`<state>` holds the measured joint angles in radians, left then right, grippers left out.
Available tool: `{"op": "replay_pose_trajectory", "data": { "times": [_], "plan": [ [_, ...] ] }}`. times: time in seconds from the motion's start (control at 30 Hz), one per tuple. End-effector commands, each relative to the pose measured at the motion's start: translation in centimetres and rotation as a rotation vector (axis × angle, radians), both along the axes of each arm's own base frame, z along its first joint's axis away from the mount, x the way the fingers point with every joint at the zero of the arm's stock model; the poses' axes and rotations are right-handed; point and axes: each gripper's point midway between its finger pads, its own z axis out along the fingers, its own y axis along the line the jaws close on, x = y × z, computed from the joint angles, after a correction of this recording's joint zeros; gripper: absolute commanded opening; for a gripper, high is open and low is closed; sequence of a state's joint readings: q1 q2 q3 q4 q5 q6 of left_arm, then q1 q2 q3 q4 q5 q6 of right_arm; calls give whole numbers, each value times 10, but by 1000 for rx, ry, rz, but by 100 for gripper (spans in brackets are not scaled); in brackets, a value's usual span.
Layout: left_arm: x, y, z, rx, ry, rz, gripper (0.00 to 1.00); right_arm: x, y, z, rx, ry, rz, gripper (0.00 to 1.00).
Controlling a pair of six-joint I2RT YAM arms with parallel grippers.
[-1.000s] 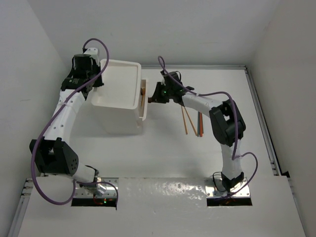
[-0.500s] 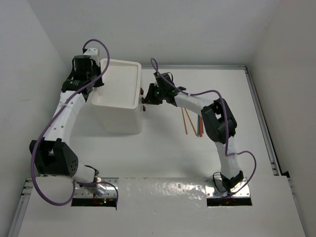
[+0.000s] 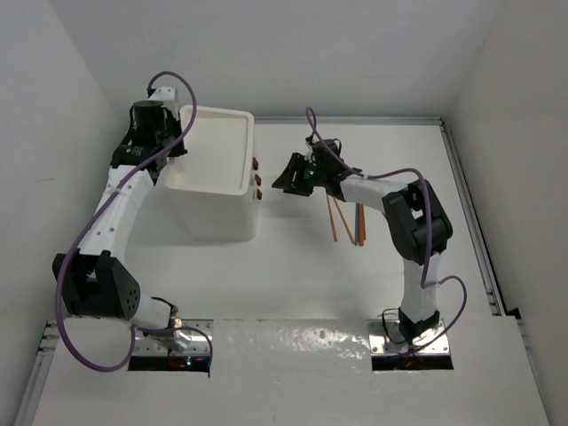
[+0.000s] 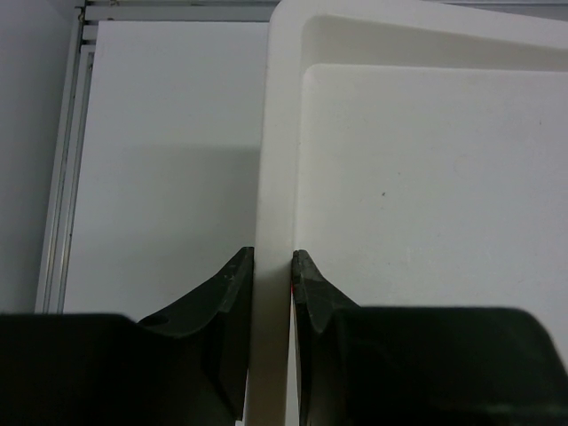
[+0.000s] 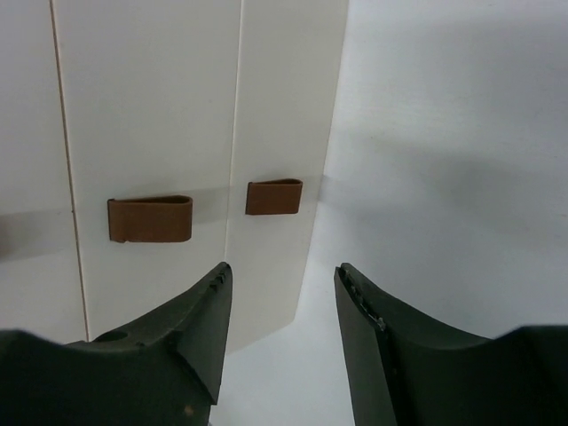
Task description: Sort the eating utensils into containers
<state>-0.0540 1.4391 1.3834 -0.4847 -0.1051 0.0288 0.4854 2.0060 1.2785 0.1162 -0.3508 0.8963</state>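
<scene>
At far left we see the left gripper (image 3: 165,147) at the tall white drawer unit (image 3: 213,191). In its wrist view the left gripper (image 4: 271,266) is clamped on the raised rim (image 4: 277,133) of the unit's tray-like top, with one finger outside the wall and one inside. The drawers (image 5: 146,106) sit flush in the unit's right face. Their dark-brown knobs (image 3: 258,180) line up along that face, and two knobs (image 5: 149,218) show in the right wrist view. Just right of the unit we find the right gripper (image 3: 288,174), near the knobs but touching none. Its fingers stand apart with nothing between them, as the wrist view of the right gripper (image 5: 280,293) confirms. Farther right, the eating utensils (image 3: 334,222) lie on the table (image 3: 293,266). They are orange sticks beside blue and teal pieces, partly hidden under the right arm.
</scene>
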Motion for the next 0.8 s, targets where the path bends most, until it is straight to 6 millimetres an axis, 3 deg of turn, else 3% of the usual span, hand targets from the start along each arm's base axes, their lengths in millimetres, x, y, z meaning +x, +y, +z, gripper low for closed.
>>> {"op": "replay_pose_trajectory", "data": {
  "times": [0.0,0.13,0.2,0.43,0.63,0.77],
  "plan": [
    [-24,-8,-54,-34,187,24,0,-4,20,21,153,-28,71,50],
    [-28,-4,-53,-22,193,44,0,-10,28,9,267,8,94,53],
    [-29,-2,-51,-18,189,52,0,-8,33,15,341,-2,105,54],
    [-32,1,-48,-7,193,61,0,-3,37,-14,386,28,93,55],
    [-35,3,-48,5,197,64,0,3,41,-13,505,21,83,55],
    [-37,5,-49,16,204,72,0,6,44,-23,538,35,76,55]
  ]
}}
